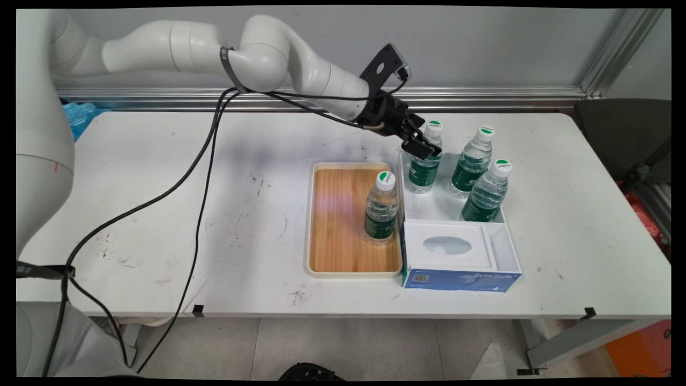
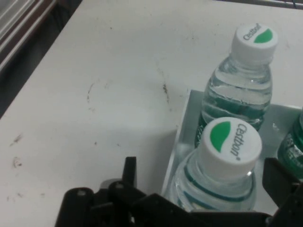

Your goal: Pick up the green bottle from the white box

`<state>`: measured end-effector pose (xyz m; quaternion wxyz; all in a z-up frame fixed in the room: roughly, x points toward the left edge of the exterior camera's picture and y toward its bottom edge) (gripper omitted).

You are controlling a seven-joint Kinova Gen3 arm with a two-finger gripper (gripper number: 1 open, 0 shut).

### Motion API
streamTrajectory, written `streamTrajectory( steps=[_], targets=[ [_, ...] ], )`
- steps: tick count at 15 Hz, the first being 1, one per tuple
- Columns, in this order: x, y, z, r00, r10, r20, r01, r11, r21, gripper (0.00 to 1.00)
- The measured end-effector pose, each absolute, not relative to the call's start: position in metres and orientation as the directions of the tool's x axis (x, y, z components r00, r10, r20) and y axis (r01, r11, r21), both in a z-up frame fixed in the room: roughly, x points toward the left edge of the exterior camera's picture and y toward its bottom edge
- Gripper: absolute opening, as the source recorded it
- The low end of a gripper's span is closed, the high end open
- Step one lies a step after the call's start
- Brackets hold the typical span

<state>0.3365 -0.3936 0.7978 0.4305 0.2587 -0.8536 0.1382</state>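
Noted nearest a blue-fronted white box (image 1: pixel 462 280), touching a wooden tray (image 1: pixel 343 214) with a lone bottle (image 1: pixel 381 209) upright on it. Farther back, found the gripper (image 1: pixel 426 149) spread, unpinched, astride the box's left bottle (image 1: pixel 423 172); two more bottles (image 1: pixel 471 163) crowded close alongside.

bottle (image 2: pixel 218 175) between fingers (image 2: pixel 129 172): base hidden by linkage | right-side bottle (image 2: pixel 294 146): cut by edge

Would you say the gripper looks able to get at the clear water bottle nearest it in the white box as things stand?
Probably yes. The gripper sits open right at the clear water bottle, its white cap showing between the fingers in the hand view. The neighbouring bottle stands apart, leaving room.
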Motion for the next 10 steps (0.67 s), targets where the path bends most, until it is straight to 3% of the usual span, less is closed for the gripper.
streamTrajectory(
  steps=[10],
  targets=[
    [0.33,-0.398,0.781,-0.477,-0.327,0.816,-0.563,0.826,0.002,1.0]
  ],
)
